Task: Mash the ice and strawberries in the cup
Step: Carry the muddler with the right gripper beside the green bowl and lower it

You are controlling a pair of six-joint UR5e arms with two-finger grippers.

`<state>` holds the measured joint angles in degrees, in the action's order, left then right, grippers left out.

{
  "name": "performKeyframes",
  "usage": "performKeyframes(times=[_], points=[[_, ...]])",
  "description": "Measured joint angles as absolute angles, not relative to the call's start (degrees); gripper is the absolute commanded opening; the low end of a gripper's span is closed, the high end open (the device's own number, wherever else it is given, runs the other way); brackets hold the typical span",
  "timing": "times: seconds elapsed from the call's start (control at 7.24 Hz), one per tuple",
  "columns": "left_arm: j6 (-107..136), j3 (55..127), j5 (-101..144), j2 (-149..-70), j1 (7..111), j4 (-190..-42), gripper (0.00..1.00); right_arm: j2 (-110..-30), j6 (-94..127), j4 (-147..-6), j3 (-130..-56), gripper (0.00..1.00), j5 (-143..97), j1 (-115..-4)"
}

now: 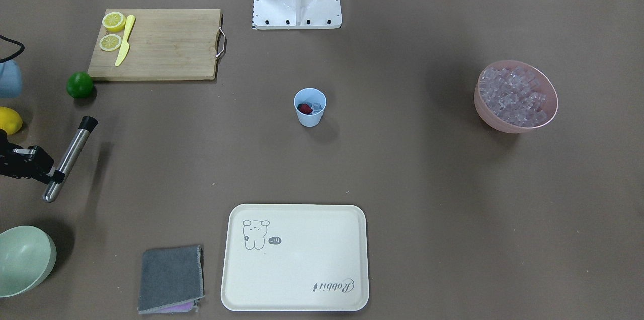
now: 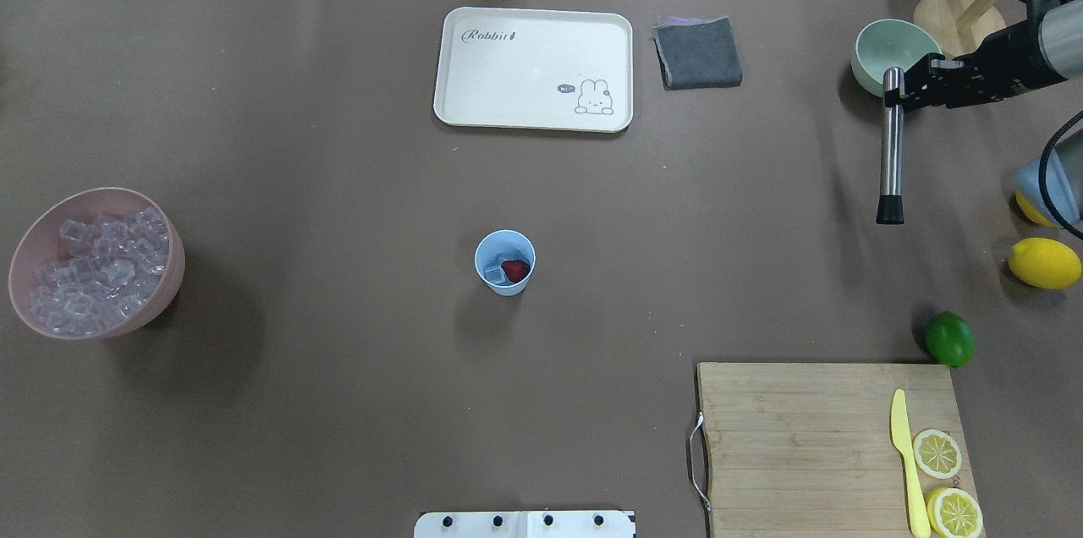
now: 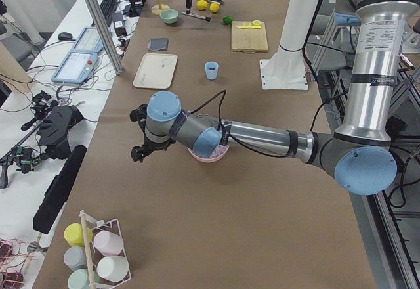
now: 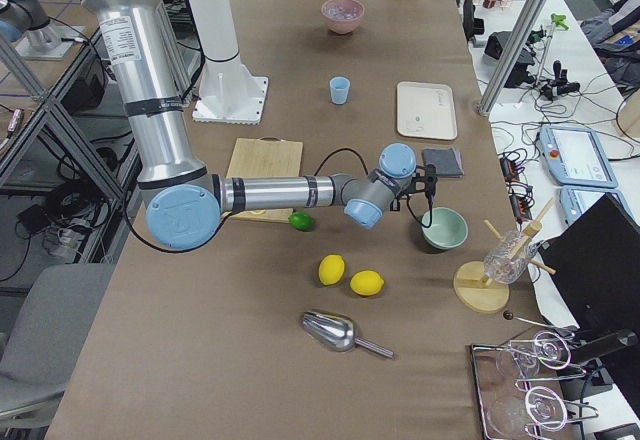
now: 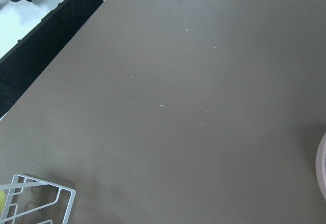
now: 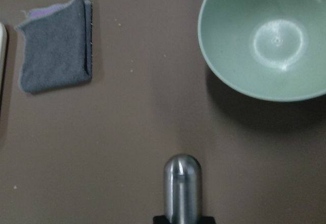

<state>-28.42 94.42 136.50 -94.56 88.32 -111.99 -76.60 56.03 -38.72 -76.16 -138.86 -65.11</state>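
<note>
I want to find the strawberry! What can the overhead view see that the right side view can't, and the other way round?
Of the two, only the overhead view looks down into the cup, where the strawberry and some ice sit. Only the right side view shows a metal scoop lying near the lemons. Both show the cup, the pink bowl, the tray, the green bowl and the right gripper shut on a steel muddler.

Brown table (image 5: pixel 178 107); white wire rack (image 5: pixel 45 182) lower left; pink bowl rim (image 5: pixel 322 168) right.
</note>
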Motion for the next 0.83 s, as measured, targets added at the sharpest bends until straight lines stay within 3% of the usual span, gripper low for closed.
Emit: performKeyframes(times=[0.55,0.69,0.83], points=[[-28.56,95.19,136.43,-94.6,90.09,-111.97,0.97,-76.77,49.7,-41.87,-72.73,0.0,-138.65,-61.35],[-28.54,95.24,136.39,-94.59,90.14,-111.97,0.97,-76.65,47.65,-43.92,-72.6,0.81,-138.52,-61.12],[-28.51,95.26,136.35,-94.58,90.16,-111.97,0.97,-76.57,46.48,-44.9,-72.6,1.0,-138.44,-60.9]])
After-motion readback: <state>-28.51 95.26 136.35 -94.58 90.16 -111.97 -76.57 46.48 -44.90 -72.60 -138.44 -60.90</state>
